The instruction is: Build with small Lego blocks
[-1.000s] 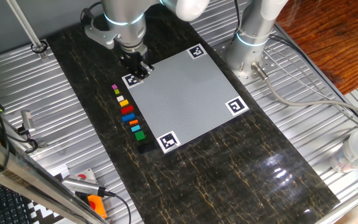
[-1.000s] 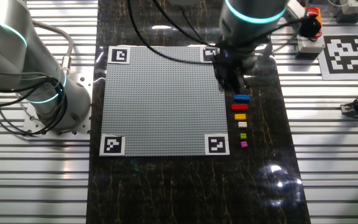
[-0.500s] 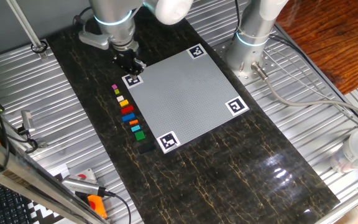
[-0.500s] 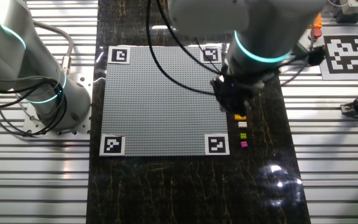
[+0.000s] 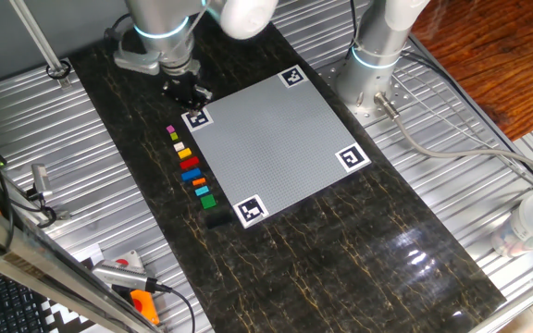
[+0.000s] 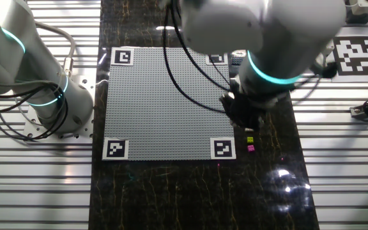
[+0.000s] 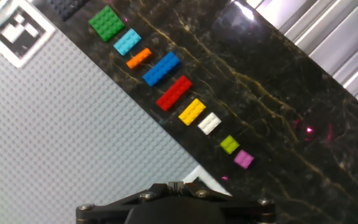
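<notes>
Ten small Lego blocks lay in a single row in the hand view: one each of pink [image 7: 243,159], olive [image 7: 229,144], white [image 7: 209,122], yellow [image 7: 191,111], red [image 7: 174,93], blue [image 7: 161,68], orange [image 7: 138,58], light blue [image 7: 127,42] and green [image 7: 107,23], with one dark block [image 7: 67,5] partly cut off at the top edge. One grey studded plate [image 5: 271,143] sat on the table [image 5: 359,250], carrying four black-and-white corner tags [image 5: 352,158]. Two robot arms [image 5: 378,46] stood at the table.
</notes>
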### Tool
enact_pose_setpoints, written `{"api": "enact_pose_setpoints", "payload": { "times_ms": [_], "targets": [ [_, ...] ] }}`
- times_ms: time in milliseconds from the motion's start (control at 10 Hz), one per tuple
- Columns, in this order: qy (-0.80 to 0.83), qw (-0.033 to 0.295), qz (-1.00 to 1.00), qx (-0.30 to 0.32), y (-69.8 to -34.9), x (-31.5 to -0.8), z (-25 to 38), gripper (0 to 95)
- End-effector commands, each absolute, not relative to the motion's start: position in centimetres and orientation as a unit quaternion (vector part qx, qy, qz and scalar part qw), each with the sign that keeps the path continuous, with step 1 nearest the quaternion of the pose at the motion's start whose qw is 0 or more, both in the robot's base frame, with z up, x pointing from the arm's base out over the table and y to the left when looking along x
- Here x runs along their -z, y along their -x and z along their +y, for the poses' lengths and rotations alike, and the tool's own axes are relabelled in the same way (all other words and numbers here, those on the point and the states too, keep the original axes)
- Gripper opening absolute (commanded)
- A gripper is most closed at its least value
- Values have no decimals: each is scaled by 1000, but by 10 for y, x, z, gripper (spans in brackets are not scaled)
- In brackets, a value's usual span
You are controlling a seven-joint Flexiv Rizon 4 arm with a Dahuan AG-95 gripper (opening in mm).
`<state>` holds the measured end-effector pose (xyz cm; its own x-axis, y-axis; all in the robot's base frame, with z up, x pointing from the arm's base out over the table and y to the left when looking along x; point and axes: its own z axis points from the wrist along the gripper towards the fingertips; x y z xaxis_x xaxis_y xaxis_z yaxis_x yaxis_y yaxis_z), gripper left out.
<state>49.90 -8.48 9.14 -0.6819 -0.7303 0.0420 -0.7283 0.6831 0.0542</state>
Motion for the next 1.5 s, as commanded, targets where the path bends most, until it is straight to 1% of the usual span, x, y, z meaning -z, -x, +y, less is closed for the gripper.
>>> {"api": "enact_pose_setpoints", "payload": {
  "times_ms": [100,500,700,1500],
  "targets": [
    [-397,31,-917,17,-498,-93,-86,0],
    [-398,48,-916,-19,-500,-100,-81,0],
    [-386,48,-921,-27,-500,-100,-81,0],
    [-391,41,-919,-14,-500,-100,-81,0]
  ]
}}
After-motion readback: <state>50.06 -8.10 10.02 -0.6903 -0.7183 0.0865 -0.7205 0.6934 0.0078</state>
